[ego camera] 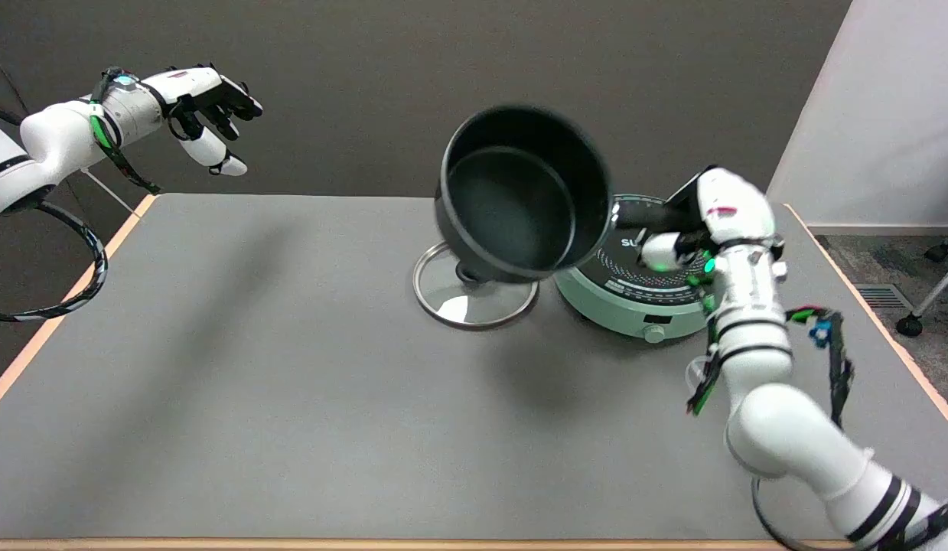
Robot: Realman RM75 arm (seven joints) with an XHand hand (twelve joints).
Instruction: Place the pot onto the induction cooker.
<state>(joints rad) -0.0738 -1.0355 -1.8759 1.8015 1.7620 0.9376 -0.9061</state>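
Only one piece of lettering could be made out: white letters "SU" on the black top of the induction cooker [648, 287], at its left part, just right of the pot [523, 191]. The rest of the word was hidden behind the right hand [699, 229]. The markings ringing the top were too small to read.
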